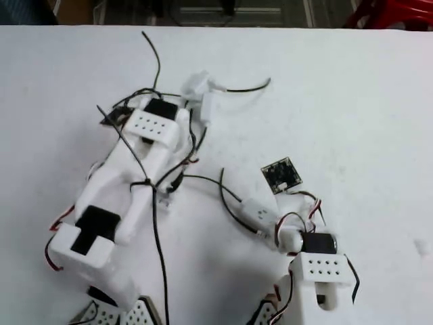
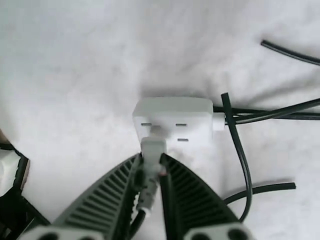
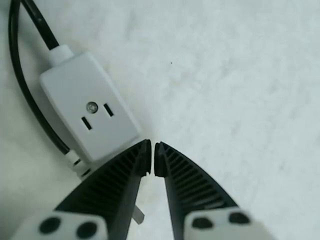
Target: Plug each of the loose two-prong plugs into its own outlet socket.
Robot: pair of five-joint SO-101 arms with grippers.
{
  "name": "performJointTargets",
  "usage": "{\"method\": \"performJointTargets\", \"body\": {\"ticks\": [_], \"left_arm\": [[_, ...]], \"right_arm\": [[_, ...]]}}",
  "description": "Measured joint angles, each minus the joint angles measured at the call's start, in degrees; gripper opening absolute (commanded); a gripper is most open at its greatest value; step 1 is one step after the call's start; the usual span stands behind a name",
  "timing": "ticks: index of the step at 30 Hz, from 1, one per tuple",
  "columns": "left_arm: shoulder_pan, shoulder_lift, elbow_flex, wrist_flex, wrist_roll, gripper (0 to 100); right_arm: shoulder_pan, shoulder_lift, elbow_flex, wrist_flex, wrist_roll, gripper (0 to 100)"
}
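Observation:
In the left wrist view my left gripper (image 2: 151, 160) is shut on a small white two-prong plug (image 2: 152, 146). The plug's front end meets the face of a white outlet block (image 2: 172, 111) at one of its sockets; a free pair of slots lies beside it. From above, that outlet (image 1: 196, 84) sits at the table's back centre, with the left gripper (image 1: 203, 105) just in front. A second white outlet (image 3: 90, 107) lies beside my right gripper (image 3: 152, 160), whose tips are shut with nothing between them. The high view has this outlet (image 1: 257, 213) near the right gripper (image 1: 276, 233).
Black cables (image 1: 157, 57) trail from both outlets across the white table (image 1: 365, 101), one looping past the second outlet (image 1: 226, 196). A small black circuit board (image 1: 281, 175) sits by the right arm. Chairs stand beyond the far edge.

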Motion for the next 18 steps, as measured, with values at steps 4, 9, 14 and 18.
{"method": "performJointTargets", "body": {"ticks": [4,9,14,18], "left_arm": [[0.09,-1.05,2.29,-0.26,0.0,2],[0.09,-1.14,2.99,-0.26,0.0,2],[-2.9,-0.88,2.64,-0.18,-0.18,2],[-4.4,-0.35,2.73,-1.67,-0.35,2]], "right_arm": [[0.0,0.0,0.0,0.0,0.0,3.2],[0.0,0.0,0.0,0.0,0.0,3.2],[0.0,0.0,0.0,0.0,0.0,3.2],[0.0,0.0,0.0,0.0,0.0,3.2]]}}
